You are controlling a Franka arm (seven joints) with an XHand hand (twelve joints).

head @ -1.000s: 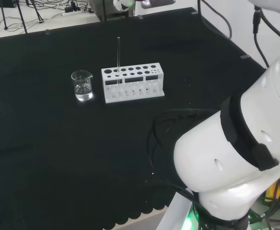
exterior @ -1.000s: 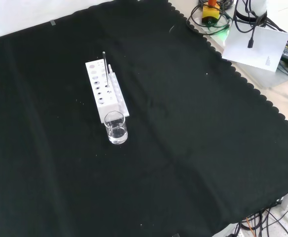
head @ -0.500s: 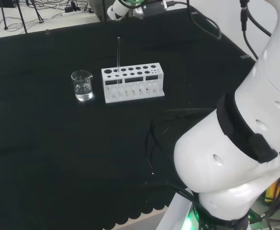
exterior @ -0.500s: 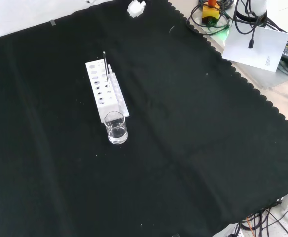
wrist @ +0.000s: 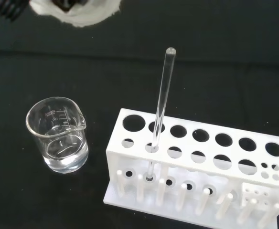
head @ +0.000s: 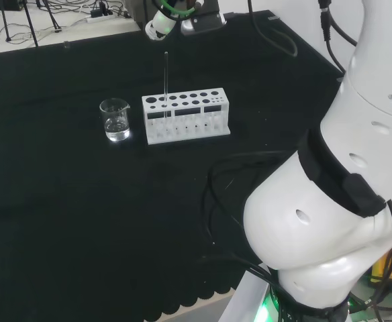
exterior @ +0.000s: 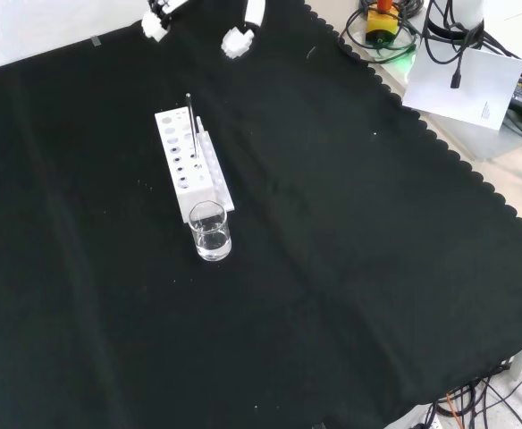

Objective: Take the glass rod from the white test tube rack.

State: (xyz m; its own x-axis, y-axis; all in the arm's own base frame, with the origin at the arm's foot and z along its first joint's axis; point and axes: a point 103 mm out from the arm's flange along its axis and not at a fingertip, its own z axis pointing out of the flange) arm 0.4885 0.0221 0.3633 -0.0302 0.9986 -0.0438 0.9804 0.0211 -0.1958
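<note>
The glass rod (wrist: 161, 102) stands nearly upright in the white test tube rack (wrist: 197, 167), its lower end resting on the rack's base and its rounded top well above the holes; in the wrist view it passes through a hole in the second column from the end nearest the beaker (wrist: 58, 135). In the head view the rod (head: 166, 84) rises from the left part of the rack (head: 186, 117), and the beaker (head: 115, 119) sits just beside the rack at about nine o'clock from it, apart from it, with a little clear liquid in the bottom. In the front view the rack (exterior: 191, 174) runs lengthwise toward the camera, the rod (exterior: 189, 121) rising from the rack's nearer half, and the beaker (exterior: 210, 231) standing at about five o'clock from the rack's middle, at its near end. The hand (exterior: 239, 36) enters at the top edge of the front view, at roughly twelve to one o'clock from the rack and well apart from it; two white fingertips (exterior: 158, 22) show there, spread wide and straight with nothing between them, so the hand is released and touches neither rod nor rack. In the head view the hand (head: 161, 21) hangs at about twelve o'clock above the rod's top, not touching it. The black cloth (exterior: 350, 268) covers the bench all around.
</note>
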